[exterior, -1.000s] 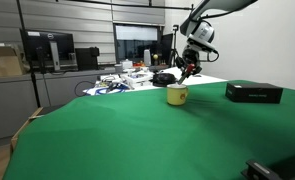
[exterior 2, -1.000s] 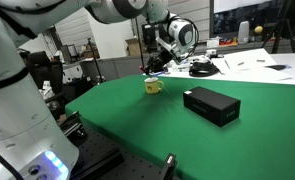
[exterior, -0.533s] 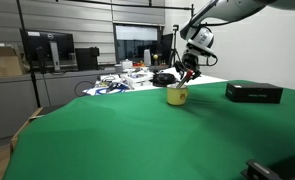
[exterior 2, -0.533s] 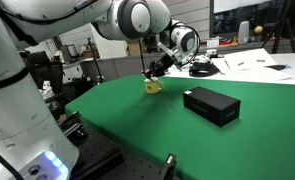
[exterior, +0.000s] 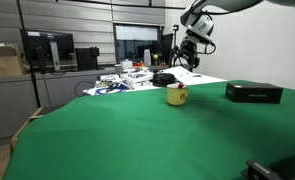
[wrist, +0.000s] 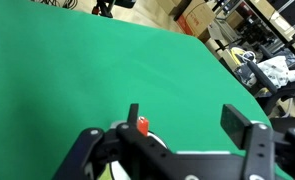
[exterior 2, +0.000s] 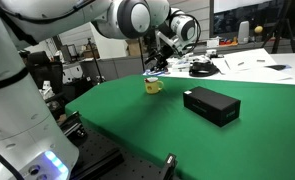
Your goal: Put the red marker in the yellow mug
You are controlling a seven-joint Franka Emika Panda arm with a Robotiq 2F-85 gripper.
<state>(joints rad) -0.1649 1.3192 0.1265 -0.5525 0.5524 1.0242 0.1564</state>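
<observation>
Green surface (exterior: 107, 140), yellow mug (exterior: 176, 96) standing toward its far side. Hand (exterior: 191, 60) hangs above the mug, clear of it, fingers spread, gripping nothing. Red marker (wrist: 142, 125) shows in wrist and exterior views: red end poking up right under the hand, apparently standing in the mug. Black box (exterior: 253, 92) sits right of the mug, well apart.

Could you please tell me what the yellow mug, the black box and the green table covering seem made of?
The yellow mug looks like smooth ceramic or plastic; it is too small to tell. The black box seems matte cardboard or plastic: sharp edges, no shine. The green table covering looks like matte cloth or felt, showing no glare.
</observation>
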